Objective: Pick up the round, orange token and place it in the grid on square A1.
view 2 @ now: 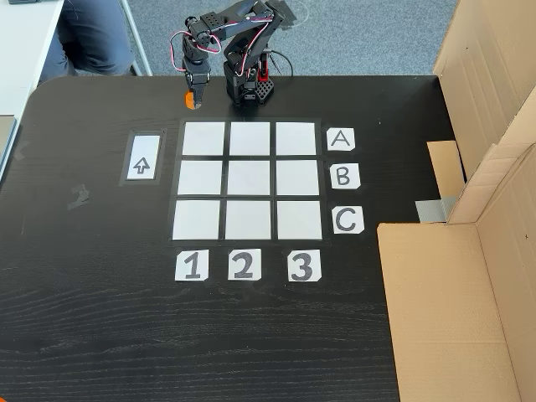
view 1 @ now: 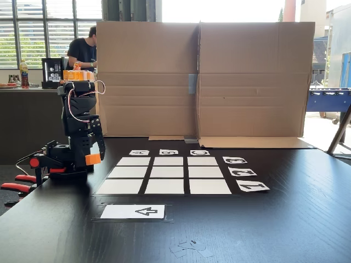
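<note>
Sitting at the black pincer (view 1: 94, 155) tip, the small bright orange puck-like token (view 1: 93, 159) hangs just off the corner of the white paper-square grid (view 2: 248, 181), beside square A1 (view 2: 203, 139) in a fixed view. The pincer's fingers are clamped on it. An arrow card (view 2: 142, 157) lies nearby on the dark desk (view 2: 100, 318).

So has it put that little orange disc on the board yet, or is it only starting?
Only starting. All nine squares of the grid are bare, including square A1. The gripper is closed around the token, which is up off the table just outside that corner. It is gripped. Only placing remains.
</note>
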You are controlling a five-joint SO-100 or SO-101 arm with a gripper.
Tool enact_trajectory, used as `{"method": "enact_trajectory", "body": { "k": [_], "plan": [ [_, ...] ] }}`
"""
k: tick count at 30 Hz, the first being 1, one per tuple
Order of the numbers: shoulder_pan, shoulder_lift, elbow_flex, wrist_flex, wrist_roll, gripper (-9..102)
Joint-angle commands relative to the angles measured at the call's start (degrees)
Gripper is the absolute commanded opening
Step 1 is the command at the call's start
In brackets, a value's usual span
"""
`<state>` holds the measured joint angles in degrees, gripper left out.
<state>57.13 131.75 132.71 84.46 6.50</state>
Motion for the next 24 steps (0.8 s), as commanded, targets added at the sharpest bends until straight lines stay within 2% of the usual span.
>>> {"method": "enact_trajectory", "body": {
  "k": [1,10,24],
  "plan": [
    [-2.20,-4.31,0.00,-2.72,-0.35,0],
    [-6.86,-14.85,-0.44,-10.11,-0.09,0],
    [-13.54,-22.24,-0.97,-14.59,1.05,0]
  ]
}}
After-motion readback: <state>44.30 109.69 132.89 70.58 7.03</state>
